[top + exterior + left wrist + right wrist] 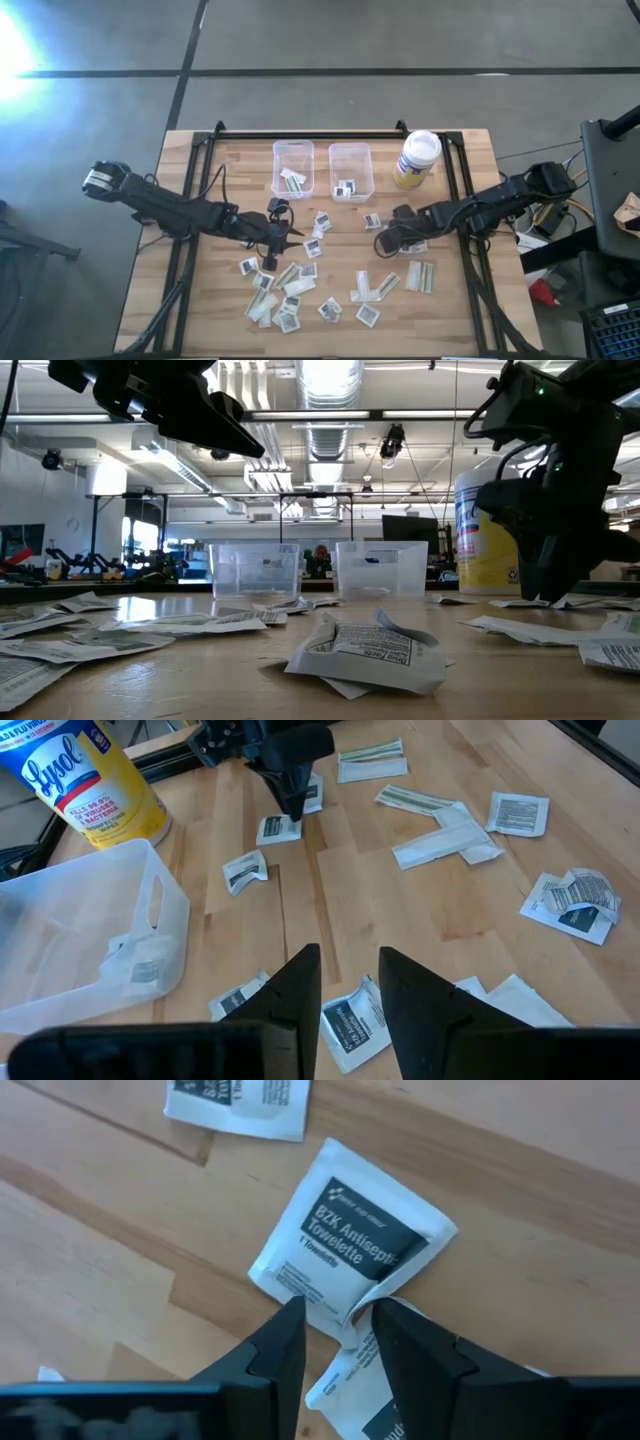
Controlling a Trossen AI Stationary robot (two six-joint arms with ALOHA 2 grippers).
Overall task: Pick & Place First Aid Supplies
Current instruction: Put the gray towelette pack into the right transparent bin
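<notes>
- Mostly the packets [300, 290] lie scattered flat over the near half of the wooden surface [460, 310], with a few farther back toward the bins.
- Some are square and white with dark print; others are long, narrow, pale strips [420, 276], a few of them crumpled or with corners curled.
- The left bin [293, 166] and the right bin [351, 170], both clear, stand side by side near the far edge, each holding a packet or two.
- A yellow jar [417, 160] with a white lid stands just beside the right bin, toward the far right corner.
- The right gripper [335, 1335] is low over the surface right of centre, fingers slightly apart and straddling the bent corner of a square packet [350, 1245] printed "BZK Antiseptic Towelette"; it is not clamped yet.
- The left gripper [350, 985] hangs above the surface left of centre, fingers partly apart and holding nothing, with packets below it.
</notes>
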